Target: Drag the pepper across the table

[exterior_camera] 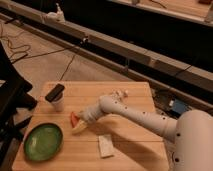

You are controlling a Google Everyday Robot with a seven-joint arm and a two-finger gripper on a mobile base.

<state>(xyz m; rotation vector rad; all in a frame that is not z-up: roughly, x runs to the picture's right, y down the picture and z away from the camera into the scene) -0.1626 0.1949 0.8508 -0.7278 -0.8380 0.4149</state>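
The small orange-red pepper (74,119) lies on the light wooden plank table (135,135), left of centre. My gripper (80,124) is at the end of the white arm that reaches in from the right, and it is down on the table right at the pepper, touching or covering its right side. Part of the pepper is hidden by the gripper.
A green plate (43,142) sits at the front left corner. A white cup with a dark object on top (56,97) stands at the back left. A white rectangular block (105,145) lies near the front edge. Dark furniture stands left of the table.
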